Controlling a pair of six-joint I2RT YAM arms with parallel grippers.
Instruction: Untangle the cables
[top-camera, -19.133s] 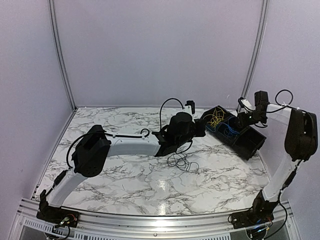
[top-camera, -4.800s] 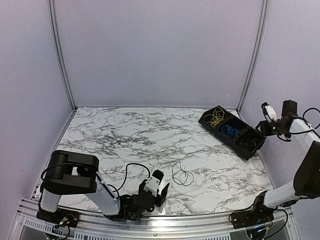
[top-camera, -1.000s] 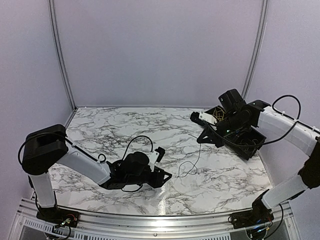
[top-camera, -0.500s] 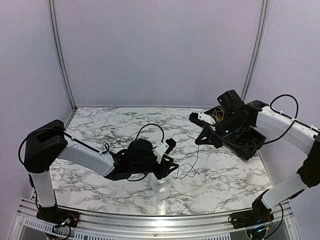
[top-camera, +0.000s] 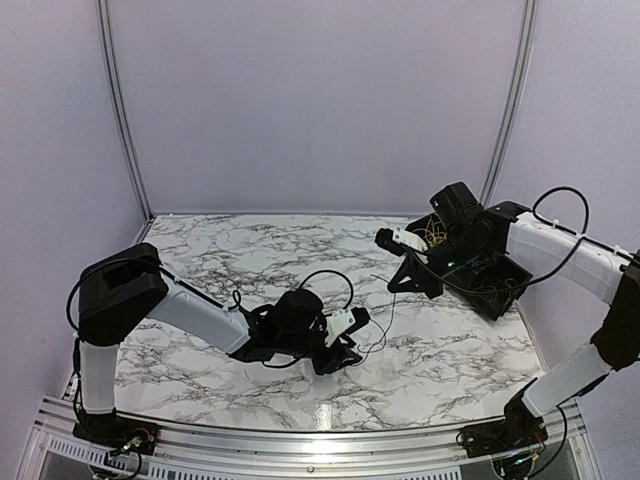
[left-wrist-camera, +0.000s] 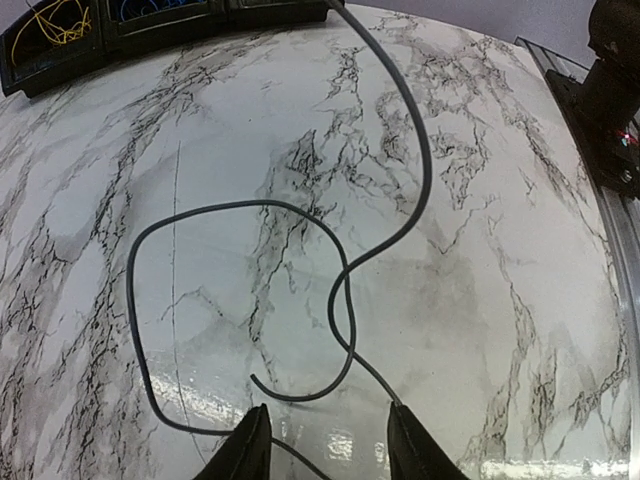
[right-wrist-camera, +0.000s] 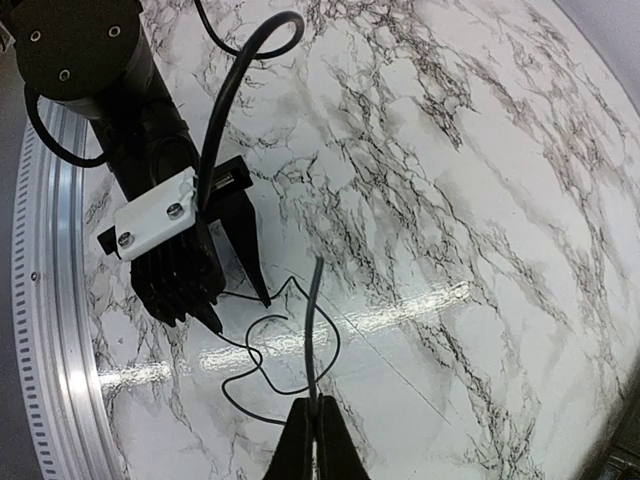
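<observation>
A thin black cable (left-wrist-camera: 240, 300) lies in a loose loop on the marble table (top-camera: 200, 260). One end rises to my right gripper (right-wrist-camera: 318, 432), which is shut on it and hangs above the table (top-camera: 395, 285). In the top view the cable (top-camera: 378, 335) drops from that gripper to the loop. My left gripper (left-wrist-camera: 330, 455) stands open, low over the near side of the loop, with strands running under and between its fingertips. The right wrist view shows the left gripper (right-wrist-camera: 242, 314) at the loop's edge. Yellow cables (left-wrist-camera: 50, 25) and blue cables (left-wrist-camera: 150, 10) lie in a black tray.
The black compartment tray (top-camera: 505, 290) sits at the back right, partly behind the right arm. The metal rail (top-camera: 300, 455) runs along the table's near edge. Pale walls enclose the table on three sides.
My left arm has come down toward the near side of the table, with its gripper now at the cable loop. The right gripper, still holding the cable end, has shifted slightly left.
</observation>
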